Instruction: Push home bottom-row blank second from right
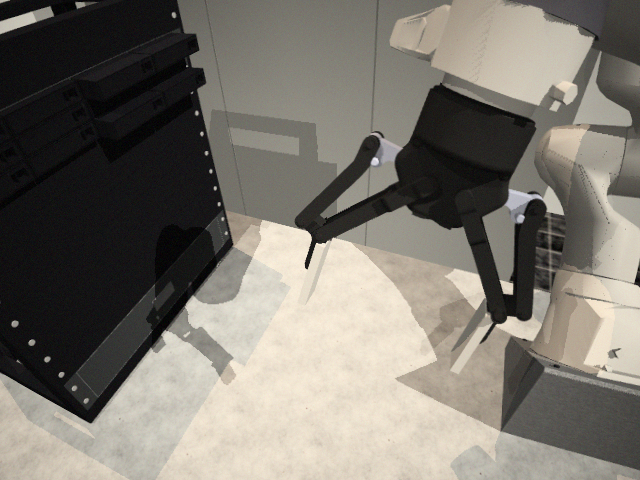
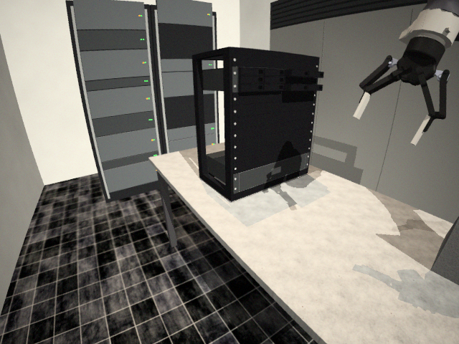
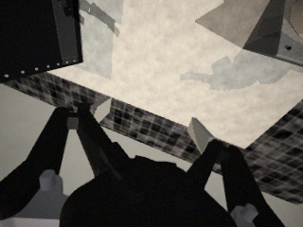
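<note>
pincer (image 2: 389, 119): fingers spread as wide as they go, nothing between them. It hangs in the air above the tabletop (image 2: 296, 240), tilted toward the rack.
rack (image 2: 234, 122): well off to the pincer's fingertip side, standing upright on the tabletop, no contact with us.
chassis (image 2: 276, 79): near the top of the rack front, roughly level with the pincer in the exterior view.
blanks: the ones standing out (image 1: 149, 62) sit on the side of the chassis nearest the pincer. We count four proud ones clearly, two side by side in each of the top and bottom rows.
target blank (image 2: 296, 87): bottom row, second from right. We think it is one of the proud ones in that cluster, but black on black, so we can't separate it from its neighbour with confidence.
done so far: nothing on the blank itself, as far as we can see. It looks not yet pushed.
left to do: close the gap to the chassis, line one fingertip or the closed tips on the target face only, push straight in until it latches flush, back off.
watch: the neighbouring proud blanks are tight beside the target. Push gently so the rack doesn't slide or lean.
</note>
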